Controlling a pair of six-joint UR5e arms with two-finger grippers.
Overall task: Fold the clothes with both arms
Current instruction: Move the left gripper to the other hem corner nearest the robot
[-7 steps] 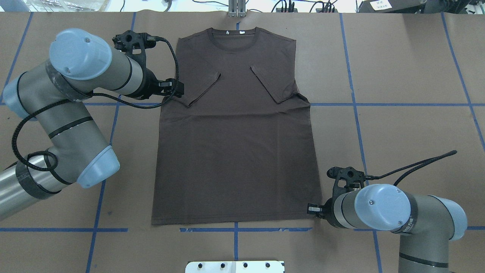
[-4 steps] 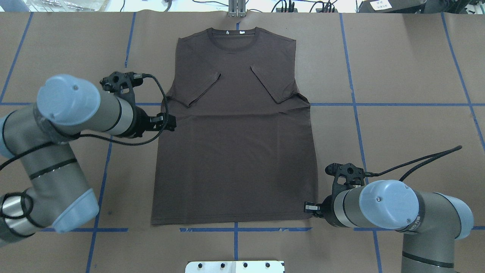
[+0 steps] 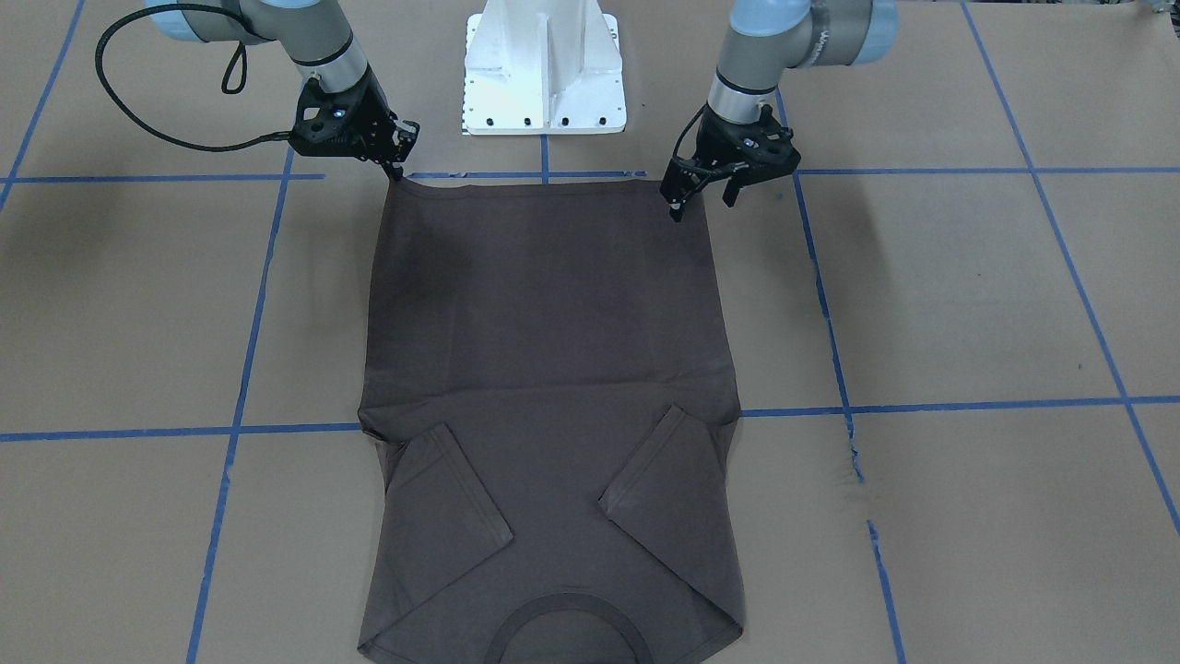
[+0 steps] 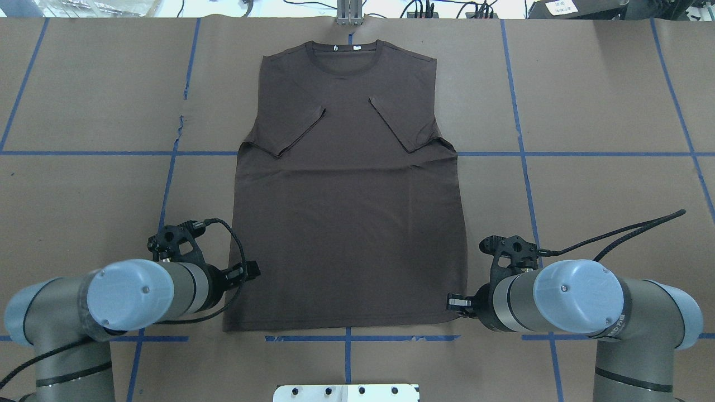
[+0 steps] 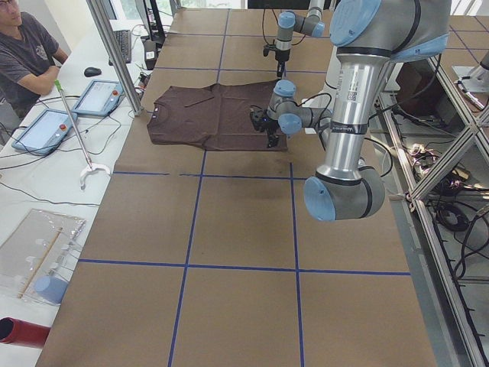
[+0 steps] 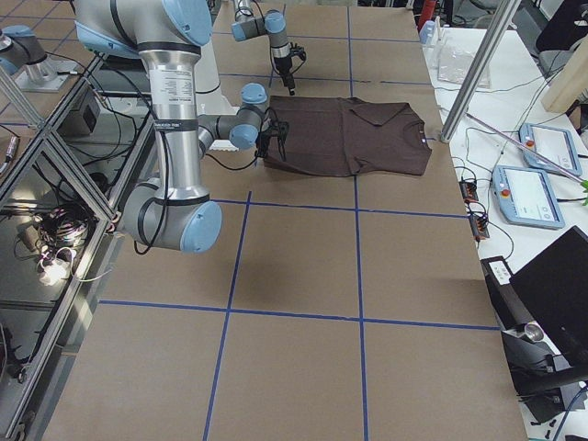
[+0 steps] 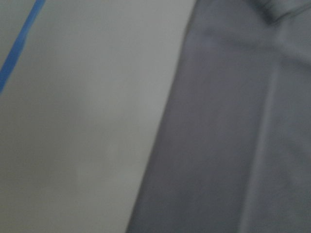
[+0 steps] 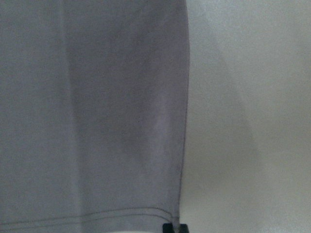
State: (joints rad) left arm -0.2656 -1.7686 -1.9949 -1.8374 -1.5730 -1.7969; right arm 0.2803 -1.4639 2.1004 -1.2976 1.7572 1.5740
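Observation:
The dark brown T-shirt point(image 4: 346, 223) lies flat with both sleeves folded in, its collar point(image 4: 346, 56) far from me and its hem near me. It also shows in the front view point(image 3: 544, 314). My left gripper point(image 3: 702, 205) is open and hovers just over the shirt's hem corner on my left; from overhead it sits by the shirt's edge point(image 4: 254, 271). My right gripper point(image 3: 398, 169) is shut on the other hem corner, low at the table point(image 4: 453, 303). The right wrist view shows that corner point(image 8: 176, 212) just above a fingertip point(image 8: 173, 227). The left wrist view shows only the shirt's edge point(image 7: 233, 121).
The table is covered in brown paper with blue tape lines point(image 4: 346, 357). The white pedestal base point(image 3: 544, 65) stands just behind the hem. An operator point(image 5: 23, 46) sits at the far end with tablets point(image 5: 99, 95) beside the table.
My left arm has swung from beside the shirt's folded sleeve down along its edge to the hem corner. My right gripper has edged slightly inward, and the corner has shifted with it.

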